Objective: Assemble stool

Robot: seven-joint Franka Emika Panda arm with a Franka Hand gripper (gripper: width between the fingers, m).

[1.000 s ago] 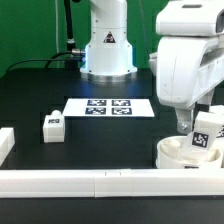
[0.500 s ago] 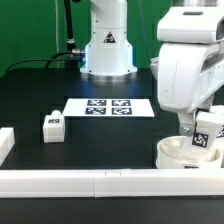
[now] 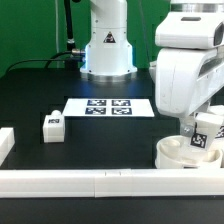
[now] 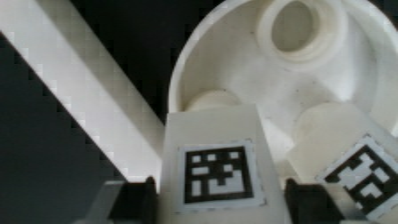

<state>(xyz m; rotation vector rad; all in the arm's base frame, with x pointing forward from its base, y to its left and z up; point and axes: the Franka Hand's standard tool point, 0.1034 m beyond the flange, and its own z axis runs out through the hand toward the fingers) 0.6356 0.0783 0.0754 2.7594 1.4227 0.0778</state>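
The round white seat [image 3: 180, 155] lies at the exterior view's right, against the front rail. Two tagged legs stand in it: one [image 3: 197, 141] between my fingers, another [image 3: 213, 126] just behind it. My gripper [image 3: 193, 135] hangs over the seat and is shut on the nearer leg. In the wrist view this leg [image 4: 217, 165] sits between the dark fingers [image 4: 134, 200], the second leg [image 4: 356, 170] stands beside it, and the seat [image 4: 231, 60] shows an empty socket [image 4: 294, 25]. A third leg [image 3: 53, 125] lies loose at the exterior view's left.
The marker board [image 3: 110, 106] lies mid-table before the arm base [image 3: 107, 50]. A long white rail [image 3: 90, 182] runs along the front edge, also in the wrist view [image 4: 89, 90]. A short white block [image 3: 5, 142] sits at the far left.
The wrist housing has shifted slightly over the seat. The held leg has tilted and the seat has shifted slightly.
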